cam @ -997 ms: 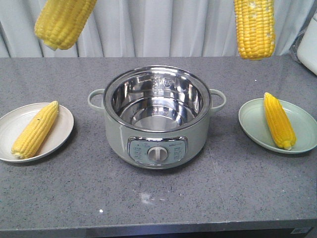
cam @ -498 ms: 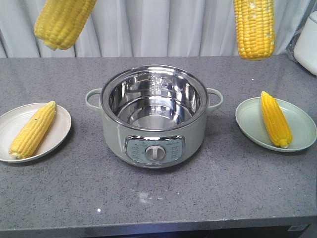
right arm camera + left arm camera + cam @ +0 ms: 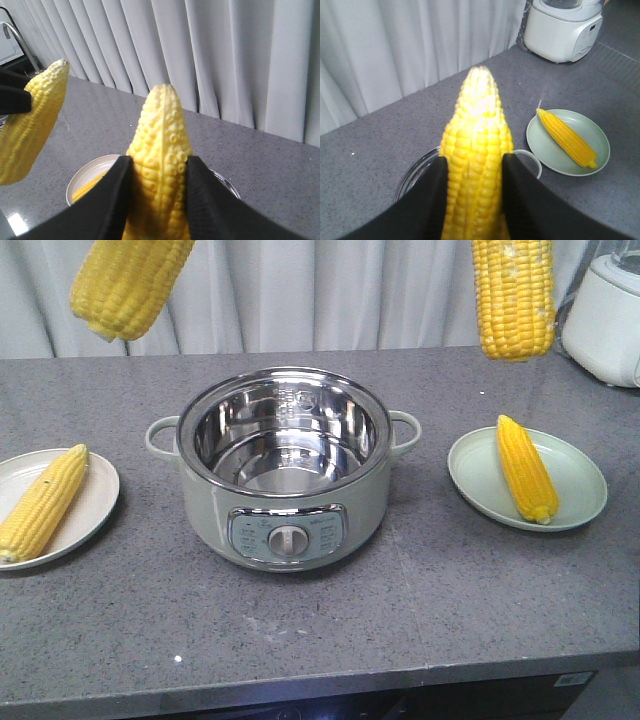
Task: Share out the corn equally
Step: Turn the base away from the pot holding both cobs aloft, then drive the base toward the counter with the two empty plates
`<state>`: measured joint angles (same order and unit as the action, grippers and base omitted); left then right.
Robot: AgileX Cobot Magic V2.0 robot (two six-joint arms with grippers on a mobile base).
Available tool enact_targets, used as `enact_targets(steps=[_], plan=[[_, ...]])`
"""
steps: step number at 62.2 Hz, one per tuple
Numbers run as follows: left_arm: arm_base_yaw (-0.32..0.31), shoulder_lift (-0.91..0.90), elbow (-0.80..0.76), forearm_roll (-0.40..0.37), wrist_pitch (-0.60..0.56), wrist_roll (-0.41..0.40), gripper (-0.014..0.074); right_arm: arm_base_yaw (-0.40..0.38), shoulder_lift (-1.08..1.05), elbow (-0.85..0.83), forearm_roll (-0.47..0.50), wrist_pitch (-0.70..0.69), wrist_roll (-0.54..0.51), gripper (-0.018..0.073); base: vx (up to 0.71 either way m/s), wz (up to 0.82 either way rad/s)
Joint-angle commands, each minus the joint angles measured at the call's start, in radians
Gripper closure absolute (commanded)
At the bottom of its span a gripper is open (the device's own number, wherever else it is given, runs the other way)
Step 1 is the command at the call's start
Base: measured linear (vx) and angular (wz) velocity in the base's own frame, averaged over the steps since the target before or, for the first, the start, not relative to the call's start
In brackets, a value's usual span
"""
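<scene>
Grippers, both loaded: the left gripper (image 3: 474,162) has its jaws clamped on either flank of the left held cob (image 3: 128,285), and the right gripper (image 3: 157,162) is likewise clamped on the right held cob (image 3: 514,295). Both cobs hang high above the counter (image 3: 450,590), the right one near-vertical, the left one tilted with its lower end toward my left. One resting cob (image 3: 42,502) lies on the white plate (image 3: 95,505) at far left and a second resting cob (image 3: 527,468) lies on the green plate (image 3: 575,485) at right. Each lies roughly front to back, slightly slanted, with bare plate beside it.

I judge each arm nearer its own-side plate, which lies below its load. Each held cob must turn from upright to flat, parallel to its neighbour. Between the plates stands the electric pot (image 3: 285,540), holding no corn. A white appliance (image 3: 605,320) sits at far right.
</scene>
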<state>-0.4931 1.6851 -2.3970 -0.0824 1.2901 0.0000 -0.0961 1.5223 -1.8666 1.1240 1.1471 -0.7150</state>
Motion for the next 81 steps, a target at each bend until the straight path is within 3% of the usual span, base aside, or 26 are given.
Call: enact_targets(steps=[1,81], plan=[[-0.003,-0.036,-0.023,-0.006,-0.039,0.000,0.0603,-0.005,-0.035,-0.030,0.061,-0.038,-0.004,0.0566,-0.03,-0.11],[-0.003,-0.036,-0.023,-0.007,-0.038,0.000,0.0603,-0.005,-0.035,-0.030,0.061,-0.037,-0.004,0.0566,0.00,-0.24]])
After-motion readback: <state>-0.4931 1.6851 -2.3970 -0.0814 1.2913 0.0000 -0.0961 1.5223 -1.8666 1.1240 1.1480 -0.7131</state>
